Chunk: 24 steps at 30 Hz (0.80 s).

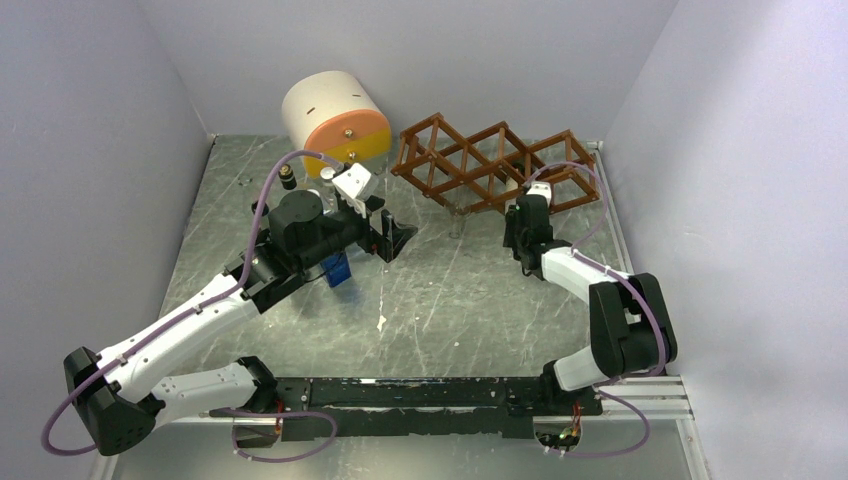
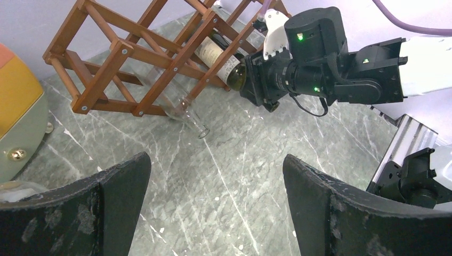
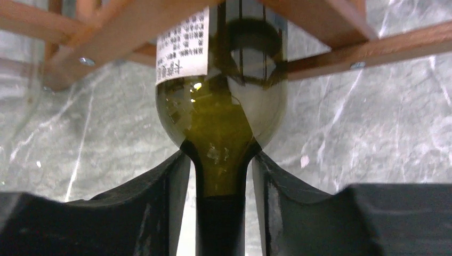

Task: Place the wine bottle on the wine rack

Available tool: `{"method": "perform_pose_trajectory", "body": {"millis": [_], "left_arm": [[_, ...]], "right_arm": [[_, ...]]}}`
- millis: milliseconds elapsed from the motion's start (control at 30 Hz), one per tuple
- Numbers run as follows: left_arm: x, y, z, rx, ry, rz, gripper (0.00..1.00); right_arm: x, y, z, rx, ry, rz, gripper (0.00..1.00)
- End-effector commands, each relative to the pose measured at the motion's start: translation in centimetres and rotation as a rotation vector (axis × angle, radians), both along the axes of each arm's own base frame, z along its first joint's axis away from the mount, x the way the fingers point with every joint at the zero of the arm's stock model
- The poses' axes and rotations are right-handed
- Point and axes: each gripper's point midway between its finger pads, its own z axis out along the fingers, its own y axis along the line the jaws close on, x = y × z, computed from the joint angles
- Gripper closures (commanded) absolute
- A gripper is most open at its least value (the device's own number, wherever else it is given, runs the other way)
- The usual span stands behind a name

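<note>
The wine bottle (image 3: 221, 106), green glass with a white label, lies in a cell of the reddish-brown wooden wine rack (image 3: 330, 32), neck pointing out toward me. My right gripper (image 3: 221, 160) stands open around the neck, with a thin gap showing on each side. In the left wrist view the bottle (image 2: 221, 61) sits in the rack (image 2: 128, 58) with the right gripper (image 2: 256, 80) at its end. My left gripper (image 2: 216, 165) is wide open over bare table, left of the rack (image 1: 480, 160).
A clear glass bottle (image 2: 181, 109) pokes out of a lower rack cell, its mouth near the table. The round cream-and-orange drawer unit (image 1: 335, 115) stands at the back left. A blue object (image 1: 337, 270) sits under the left arm. Walls close in on three sides.
</note>
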Motion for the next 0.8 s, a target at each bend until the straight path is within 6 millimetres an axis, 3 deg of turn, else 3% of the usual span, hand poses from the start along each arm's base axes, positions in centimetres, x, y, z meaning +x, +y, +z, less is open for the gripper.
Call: {"method": "perform_pose_trajectory", "body": {"millis": [0,267,433,767], "left_arm": [[-0.8,0.0,1.0,-0.014,-0.015,-0.030,0.02],[-1.0,0.2,1.0,-0.019,-0.004,-0.027,0.02],[-1.3,0.5,0.9,-0.023,0.015,-0.019,0.02],[-1.4,2.3,2.9,-0.047,0.078,0.068,0.02]], "right_arm": [[3.0,-0.3,3.1,-0.016,-0.147,-0.018,0.47],[2.5,-0.3,3.7,0.006,-0.144,-0.034,0.37],[1.4,-0.1,5.8,0.040,-0.169,-0.030,0.27],[-2.2,0.9,10.5,0.169,-0.102,-0.032,0.29]]}}
